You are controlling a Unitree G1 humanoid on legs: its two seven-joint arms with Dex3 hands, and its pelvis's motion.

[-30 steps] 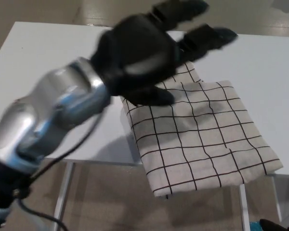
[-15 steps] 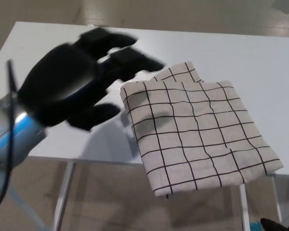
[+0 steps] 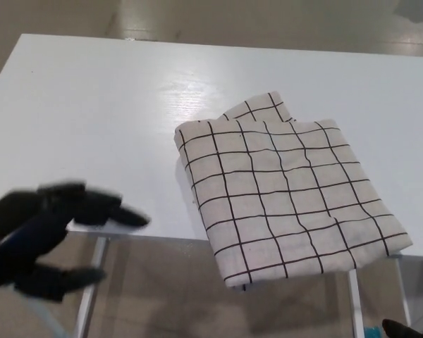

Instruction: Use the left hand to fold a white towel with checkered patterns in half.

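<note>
The left black three-fingered robot hand (image 3: 46,236), fingers spread and holding nothing, had been withdrawn from above the white cloth towel with a black checkered pattern (image 3: 285,190) to the lower left, and the towel was left folded at the white desk (image 3: 92,120) front edge, so the fold was judged complete.

Bright even light, soft glare on table (image 3: 176,91), motion-blurred robot hand (image 3: 39,236).

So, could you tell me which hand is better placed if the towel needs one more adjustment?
Left. The left hand is open at the table's near edge, empty, beside the folded towel. The right hand is barely in view.
</note>
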